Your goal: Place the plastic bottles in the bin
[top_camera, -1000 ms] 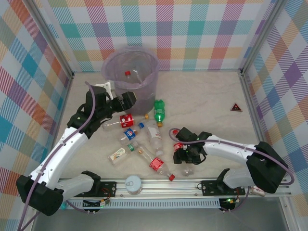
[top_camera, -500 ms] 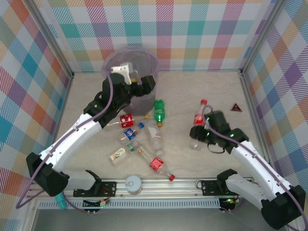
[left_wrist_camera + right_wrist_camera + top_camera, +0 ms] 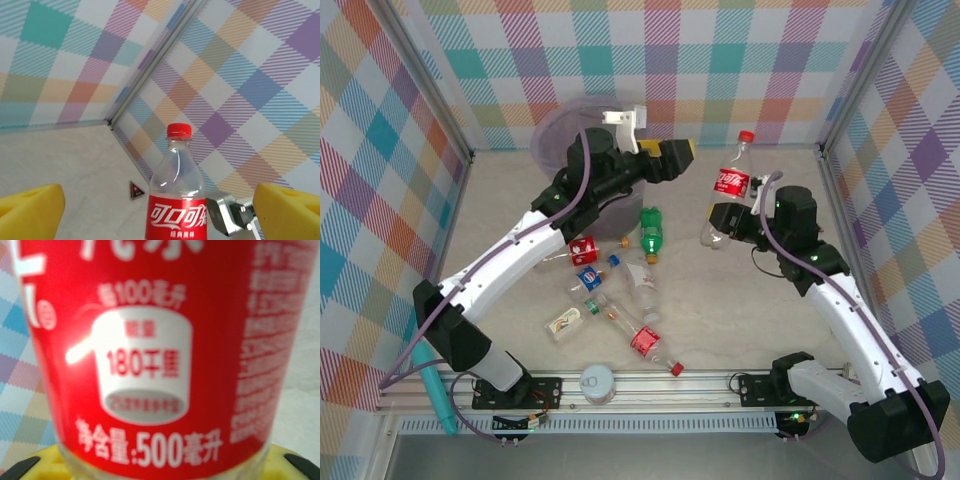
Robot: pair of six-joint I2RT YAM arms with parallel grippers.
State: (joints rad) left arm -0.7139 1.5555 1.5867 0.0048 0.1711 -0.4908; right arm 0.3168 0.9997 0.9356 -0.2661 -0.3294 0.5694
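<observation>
My right gripper (image 3: pixel 726 214) is shut on the lower part of a clear bottle with a red label and red cap (image 3: pixel 731 181), held tilted high above the table; its label (image 3: pixel 150 350) sits close to the right wrist camera. My left gripper (image 3: pixel 670 158) stands open, its yellow pads (image 3: pixel 31 212) wide apart, facing that bottle (image 3: pixel 176 200) from the left with a gap between them. The lilac-lined bin (image 3: pixel 554 127) is behind the left arm, partly hidden. Several bottles lie on the table, among them a green one (image 3: pixel 651 231), a blue-labelled one (image 3: pixel 590 277) and a red-labelled one (image 3: pixel 645 343).
A white round canister with a grey lid (image 3: pixel 597 381) stands at the near edge by the rail. A small red triangle (image 3: pixel 136 190) lies on the floor by the right wall. Checkered walls close in the left, back and right.
My right gripper shut on the red-capped bottle and lifted it from the near table up toward the back. My left arm swung from beside the bin to its right, toward the bottle.
</observation>
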